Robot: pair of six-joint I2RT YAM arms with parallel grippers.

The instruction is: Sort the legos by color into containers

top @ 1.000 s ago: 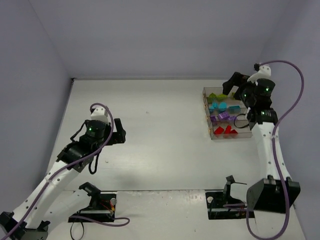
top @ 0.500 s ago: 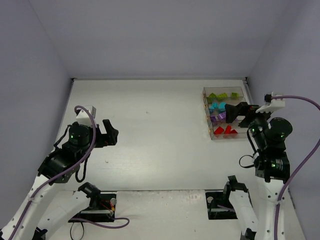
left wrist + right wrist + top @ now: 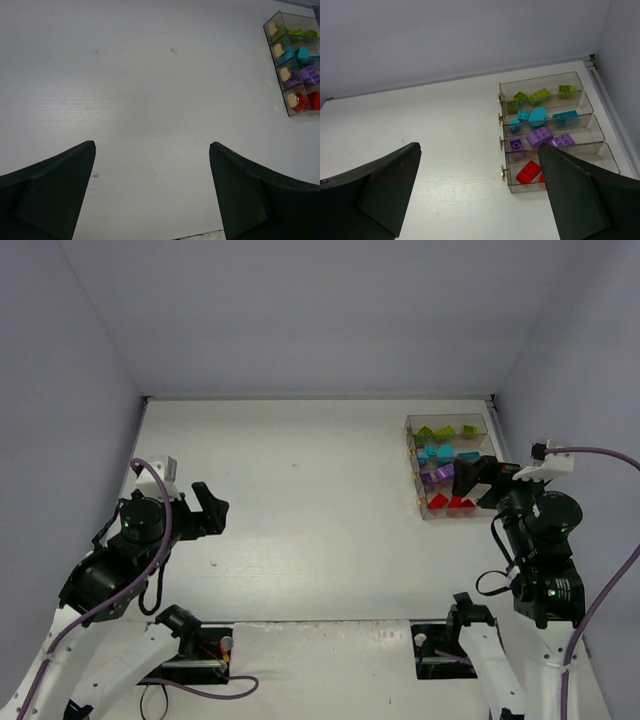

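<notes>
The four joined clear containers (image 3: 417,466) stand at the table's far right. They also show in the right wrist view (image 3: 590,131) and the left wrist view (image 3: 276,38). They hold lime green legos (image 3: 539,93) in the far bin, then teal legos (image 3: 537,117), purple legos (image 3: 539,135) and red legos (image 3: 528,171) in the nearest bin. My right gripper (image 3: 471,480) is open and empty, raised just near of the bins. My left gripper (image 3: 208,510) is open and empty, raised over the left side of the table, far from the bins.
Grey walls close the table on the left, back and right. Two black arm mounts (image 3: 190,645) with cables sit at the near edge. The white tabletop (image 3: 310,510) between the arms carries no loose bricks.
The right arm has pulled back toward the near edge. The right gripper has drawn away from above the green bin to just near of the bins; the left gripper has moved slightly left and up.
</notes>
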